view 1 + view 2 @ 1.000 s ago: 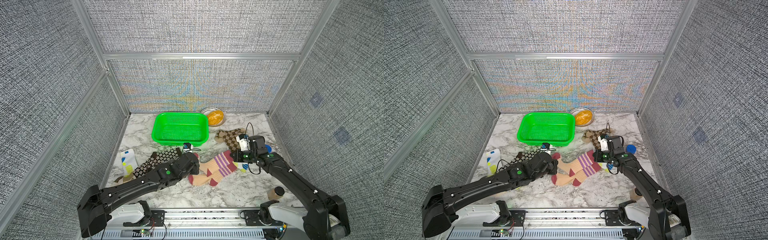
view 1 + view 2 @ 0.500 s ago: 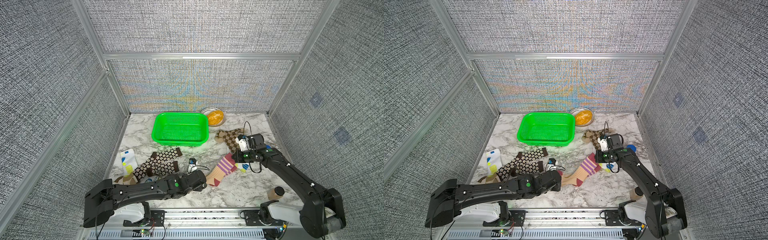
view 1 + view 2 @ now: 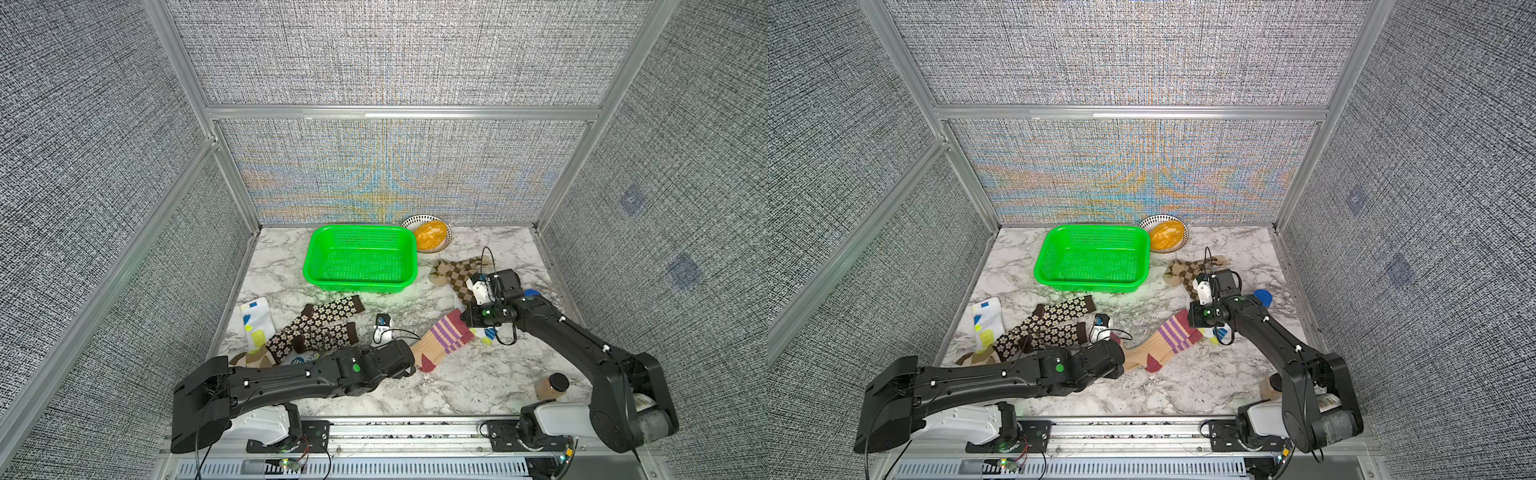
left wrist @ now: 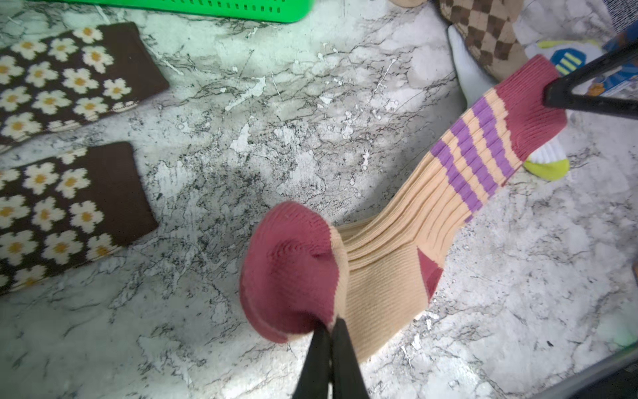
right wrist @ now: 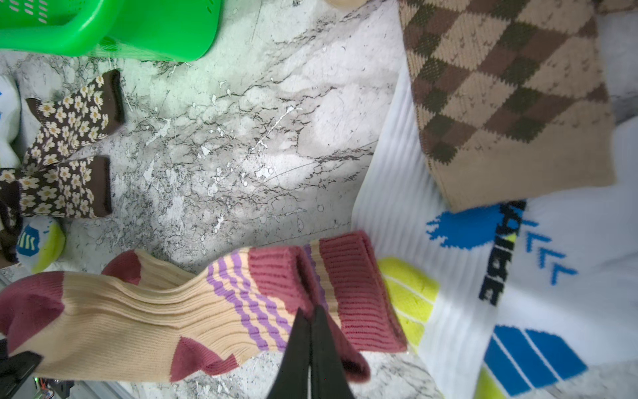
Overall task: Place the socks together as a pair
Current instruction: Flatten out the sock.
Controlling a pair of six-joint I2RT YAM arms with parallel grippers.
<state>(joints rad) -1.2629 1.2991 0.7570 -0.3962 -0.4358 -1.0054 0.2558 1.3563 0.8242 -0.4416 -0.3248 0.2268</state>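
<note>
**Both grippers clamp the peach purple-striped sock (image 3: 441,341), one at each end, front of centre on the marble desk (image 3: 457,386).**

The left arm (image 3: 291,378) lies low and nearly level along the front edge, reaching from the front-left corner. The left gripper (image 4: 330,326) has its jaws pressed together on the sock's maroon toe. The right arm (image 3: 573,336) rises from the front-right corner, elbow high and wrist tipped down. The right gripper (image 5: 312,316) is pinched tight on the maroon cuff, over a white patched sock (image 5: 518,276). Bare marble lies open between the striped sock and the green basket (image 3: 357,286) at the back edge, and along the front edge between the arms. The brown flowered socks (image 3: 320,324) crowd the left side, the diamond-check sock (image 3: 457,272) the right. A jar (image 3: 550,386) stands by the front-right corner.
</note>
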